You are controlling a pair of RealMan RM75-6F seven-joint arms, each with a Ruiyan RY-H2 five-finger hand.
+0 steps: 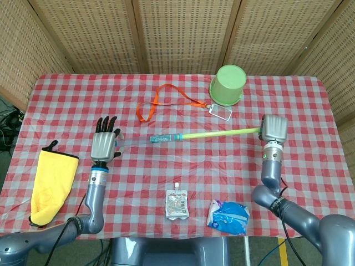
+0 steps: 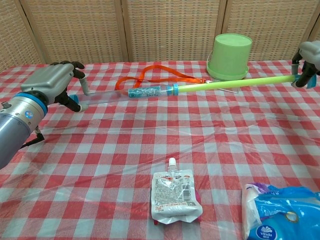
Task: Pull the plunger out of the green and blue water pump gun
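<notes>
Clamped left hand (image 1: 104,145) round the clear barrel end of the water pump gun (image 1: 166,138), fingers curled about it. Closed right hand (image 1: 274,128) on the far tip of the green plunger (image 1: 222,133), over toward the right side of the desk (image 1: 310,177). Kept the gun stretched nearly level between the two hands, seemingly just above the cloth, in front of the orange lanyard (image 1: 161,97) and the green bucket (image 1: 228,85). Judged the step as mid-pull: saw a long run of green rod outside the blue collar, yet the rod looked not free of the barrel. Could not tell how much plunger remained inside the clear tube. Called next for drawing the hands further apart along the gun's own line, holding the barrel firm on the left, pulling outward on the right, and avoiding any bend in the thin rod.
</notes>
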